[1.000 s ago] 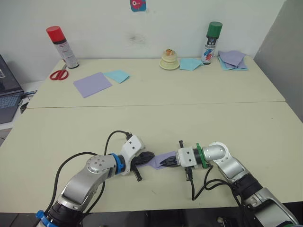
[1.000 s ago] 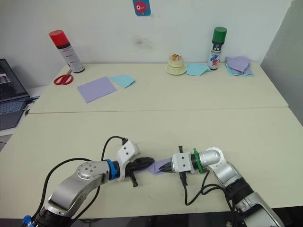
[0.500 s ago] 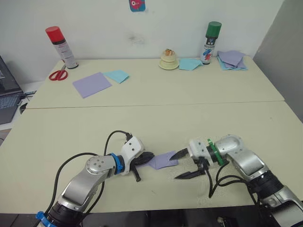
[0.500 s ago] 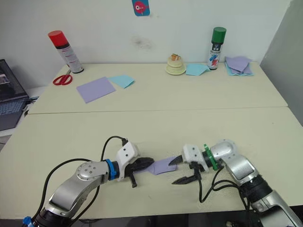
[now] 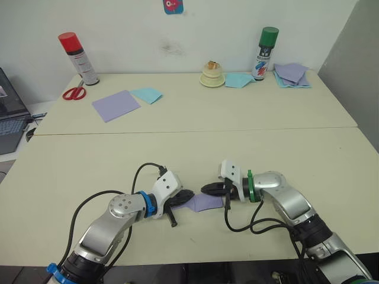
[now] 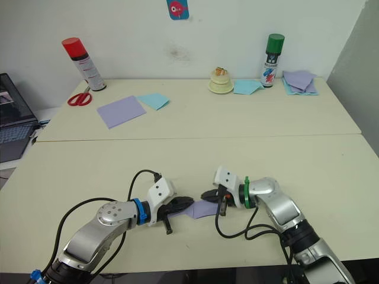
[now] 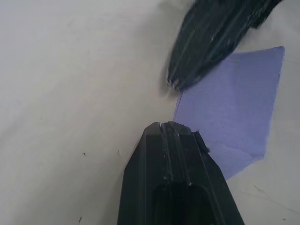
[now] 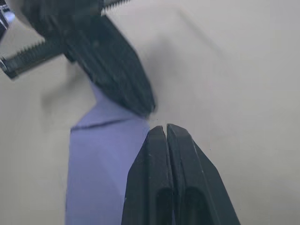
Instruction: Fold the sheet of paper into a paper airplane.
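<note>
Pressed together, the right gripper [image 5: 208, 189] has both black fingers closed at the far edge of the thin, creased lavender-purple sheet of paper [image 5: 203, 202], low in the frame's centre. Opposite, the left gripper [image 5: 185, 197] pinches that sheet's other end. Both rest on a wide cream tabletop [image 5: 195, 148] before a white wall [image 5: 130, 29]. Along the upper edge: a flat lavender square [image 5: 115, 105], red-capped spray can [image 5: 78, 58], green-capped can [image 5: 266, 50], red scissors [image 5: 73, 93].
</note>
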Motion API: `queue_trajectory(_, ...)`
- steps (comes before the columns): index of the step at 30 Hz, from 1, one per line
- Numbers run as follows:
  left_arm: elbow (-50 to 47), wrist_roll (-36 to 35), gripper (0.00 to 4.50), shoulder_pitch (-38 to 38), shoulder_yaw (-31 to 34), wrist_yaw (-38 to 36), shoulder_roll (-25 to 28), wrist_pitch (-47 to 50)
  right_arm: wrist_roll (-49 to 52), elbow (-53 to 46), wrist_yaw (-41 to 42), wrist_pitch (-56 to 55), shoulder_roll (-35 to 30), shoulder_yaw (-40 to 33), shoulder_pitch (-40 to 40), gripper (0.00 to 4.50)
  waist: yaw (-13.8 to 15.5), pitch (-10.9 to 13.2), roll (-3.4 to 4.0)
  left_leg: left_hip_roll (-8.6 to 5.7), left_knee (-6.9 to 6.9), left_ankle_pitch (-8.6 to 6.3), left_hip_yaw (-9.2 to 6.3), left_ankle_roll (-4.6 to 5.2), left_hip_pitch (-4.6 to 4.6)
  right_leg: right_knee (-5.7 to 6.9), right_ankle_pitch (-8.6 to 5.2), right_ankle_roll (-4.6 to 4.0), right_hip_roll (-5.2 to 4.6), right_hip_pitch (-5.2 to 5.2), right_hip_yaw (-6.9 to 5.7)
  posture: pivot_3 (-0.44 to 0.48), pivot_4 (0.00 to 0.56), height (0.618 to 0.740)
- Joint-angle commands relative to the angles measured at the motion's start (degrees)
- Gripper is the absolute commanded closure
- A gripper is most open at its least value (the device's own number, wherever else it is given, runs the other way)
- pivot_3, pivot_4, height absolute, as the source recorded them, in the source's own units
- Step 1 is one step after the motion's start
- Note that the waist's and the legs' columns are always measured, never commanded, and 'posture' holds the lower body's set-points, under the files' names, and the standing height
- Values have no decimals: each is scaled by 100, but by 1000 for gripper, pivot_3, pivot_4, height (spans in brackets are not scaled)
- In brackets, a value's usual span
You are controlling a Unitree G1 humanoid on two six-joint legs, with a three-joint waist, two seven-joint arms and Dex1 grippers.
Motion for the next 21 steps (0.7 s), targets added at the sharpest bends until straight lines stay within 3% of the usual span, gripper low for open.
queue_trajectory(1, 185, 219, 4500, 109, -180, -77, 77, 75, -143, -27, -5, -207, 1, 84, 55, 4483, -1, -2, 2, 0, 0, 0, 2, 0, 2, 2, 0, 0, 0, 0, -1, 0, 150, 740)
queue_trajectory(18, 290, 333, 4500, 93, -221, -153, 43, -51, -176, 145, -24, -364, -930, -641, 534, 4483, 16, -30, -3, -2, 1, -1, -4, 1, 5, -2, -12, 22, 0, 11, -2, 0, 150, 740)
queue_trajectory(21, 307, 333, 4500, 81, -227, -162, 42, -71, 195, -26, 22, -491, -817, -984, 492, 4483, 21, -30, -4, -2, 1, -1, -4, 1, 5, -4, -14, 24, -1, 13, -1, 0, 150, 740)
